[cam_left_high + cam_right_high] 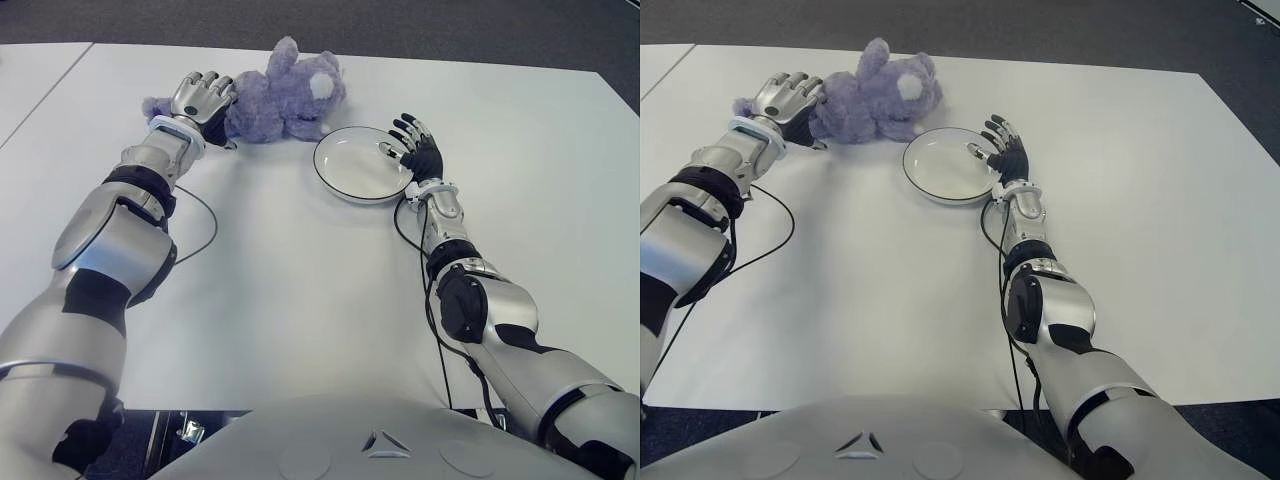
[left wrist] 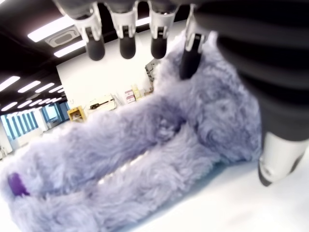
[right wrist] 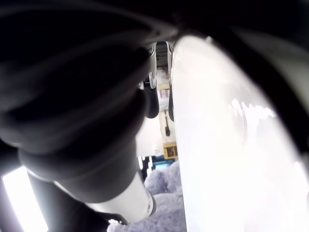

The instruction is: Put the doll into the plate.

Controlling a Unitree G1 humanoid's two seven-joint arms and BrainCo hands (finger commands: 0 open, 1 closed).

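A purple plush doll (image 1: 288,95) lies on its side on the white table, at the far side just left of the middle. My left hand (image 1: 203,98) arches over the doll's left end; in the left wrist view the fingers (image 2: 126,46) hang above the fur (image 2: 145,159) and the thumb stands beside it, not closed. A white plate (image 1: 350,165) with nothing in it stands just right of the doll. At the plate's right rim is my right hand (image 1: 412,148), fingers spread and holding nothing.
The white table (image 1: 300,290) stretches toward me from the doll and plate. Thin black cables loop beside my left forearm (image 1: 207,225) and along my right arm (image 1: 432,310). Dark floor (image 1: 450,30) lies beyond the far table edge.
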